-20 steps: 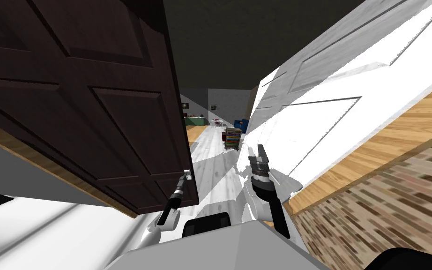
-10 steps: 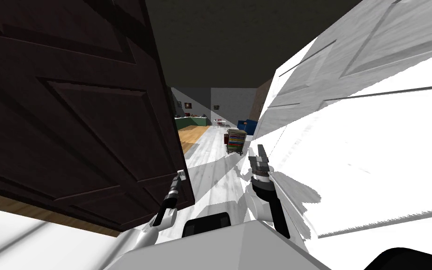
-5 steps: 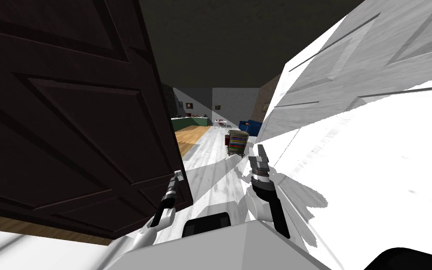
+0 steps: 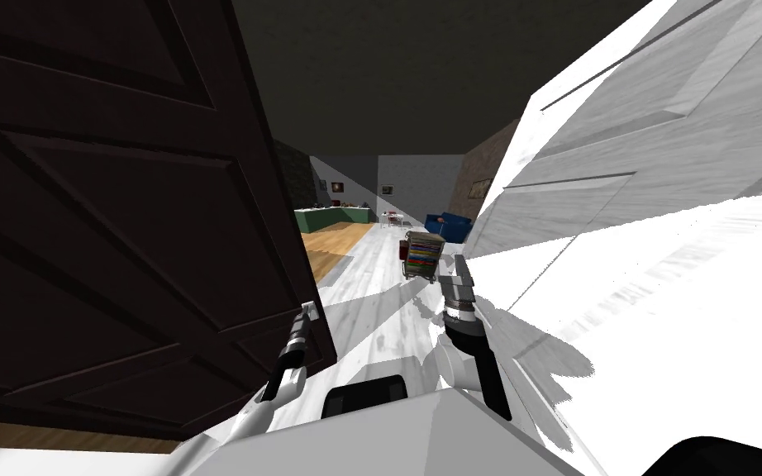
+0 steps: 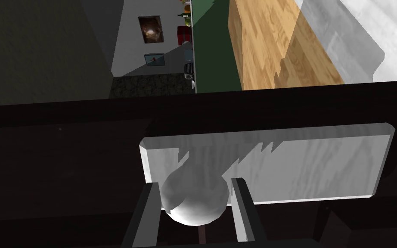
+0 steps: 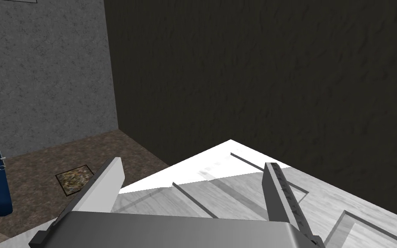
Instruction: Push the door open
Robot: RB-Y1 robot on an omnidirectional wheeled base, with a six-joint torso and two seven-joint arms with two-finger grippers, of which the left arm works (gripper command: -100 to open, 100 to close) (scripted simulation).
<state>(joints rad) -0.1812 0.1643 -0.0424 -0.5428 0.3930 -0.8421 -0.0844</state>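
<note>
Across the left half of the head view stands the dark panelled door (image 4: 123, 207), ajar. At its lower right edge the left gripper (image 4: 309, 312) pinches the round grey knob (image 5: 195, 202). Right of centre, the right gripper (image 4: 460, 268) hangs spread — beside a white door (image 4: 660, 289).

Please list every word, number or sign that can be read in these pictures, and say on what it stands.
None can be read.
The dark door, its knob and plate, and the white door carry no writing.
The framed pictures on the far wall and the cart are too small to tell.
</note>
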